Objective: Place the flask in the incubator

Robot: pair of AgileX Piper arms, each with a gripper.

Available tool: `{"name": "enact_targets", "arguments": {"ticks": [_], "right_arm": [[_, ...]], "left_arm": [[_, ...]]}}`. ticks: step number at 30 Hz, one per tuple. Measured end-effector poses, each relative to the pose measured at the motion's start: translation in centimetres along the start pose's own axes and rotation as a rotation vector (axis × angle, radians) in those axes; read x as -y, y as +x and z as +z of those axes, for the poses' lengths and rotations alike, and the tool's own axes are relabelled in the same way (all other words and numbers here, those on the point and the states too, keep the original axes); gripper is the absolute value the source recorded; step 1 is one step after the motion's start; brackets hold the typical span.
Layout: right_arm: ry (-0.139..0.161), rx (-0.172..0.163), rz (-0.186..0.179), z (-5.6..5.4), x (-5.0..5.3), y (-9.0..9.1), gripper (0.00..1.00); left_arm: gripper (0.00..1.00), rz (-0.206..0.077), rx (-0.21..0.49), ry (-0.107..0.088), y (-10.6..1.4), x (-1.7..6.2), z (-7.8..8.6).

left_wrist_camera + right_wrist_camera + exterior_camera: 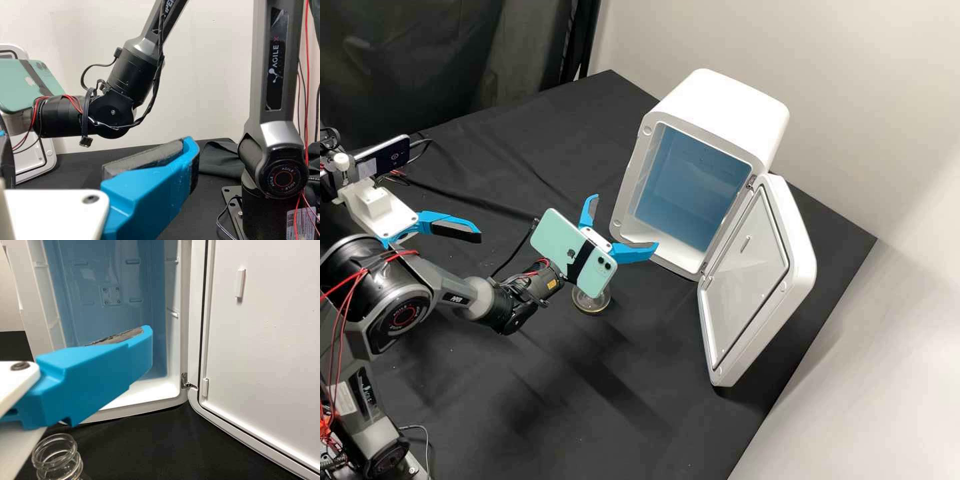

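A clear flask (592,301) stands upright on the black bench just in front of the incubator; the mint phone on the arm hides most of it. Its ribbed neck (56,458) shows in the right wrist view. My right gripper (617,230) hangs open above the flask, holding nothing, with one blue finger (95,375) pointing at the incubator's opening. The white incubator (720,113) stands open, showing its blue inside (110,300), and its door (760,280) is swung out on the right. My left gripper (450,225) hovers open at the far left, away from the flask.
A mint phone (577,253) is strapped to the right arm's wrist. The right arm's elbow (120,95) and an arm's base column (272,125) lie close to the left gripper. Cables run over the bench at the left. The bench's edge runs behind and right of the incubator.
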Motion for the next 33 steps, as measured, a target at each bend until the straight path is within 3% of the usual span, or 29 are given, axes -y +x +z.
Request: {"name": "enact_targets", "arguments": {"ticks": [14,20,25,28,33], "right_arm": [[0.000,0.000,0.000,0.0,0.0,0.0,1.00],[0.000,0.000,0.000,0.0,0.0,0.0,1.00],[0.000,0.000,0.000,0.0,0.0,0.0,1.00],[0.000,0.000,0.000,0.0,0.0,0.0,1.00],[0.000,0.000,0.000,0.0,0.0,0.0,1.00]], "left_arm": [[1.00,-0.004,0.001,0.001,-0.1,0.09,0.0],[1.00,-0.041,-0.008,-0.030,-0.3,1.64,-0.8],[1.00,-0.091,-0.057,-0.078,-0.2,3.30,-2.3],[1.00,-0.118,-0.078,-0.083,-0.2,4.23,-2.9],[1.00,-0.139,-0.125,-0.088,-0.4,4.86,-4.3]]}}
